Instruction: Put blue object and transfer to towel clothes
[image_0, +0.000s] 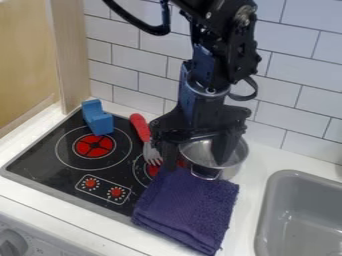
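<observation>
Your claw (195, 164) hangs from the black arm (200, 65), released: its two fingers are spread side by side across the camera view, with nothing held between them that you could see. Behind and partly between the fingers is a metal pot (232, 159).

The blue object (99, 120) is well apart from the claw, off to its left as the camera sees it and slightly farther back, toward the tiled wall (153, 55). It rests on the black stove (47, 155), beside the rear part of a red burner ring. It is blocky, with a raised part at its wall end. Its long axis runs from that end toward the front of the stove, slanting a little to the right.

A fork (142, 131) with a red handle lies between the claw and the blue object, so your sideways move should pass above it; a low sweep could knock it. The finger spread looks roughly crosswise to the object's long axis, so closing on its two long sides, after perhaps a slight turn, seems the likely grip.

The folded purple towel (190, 207) lies just in front of and below the claw, making the carry back a return rightward.
</observation>
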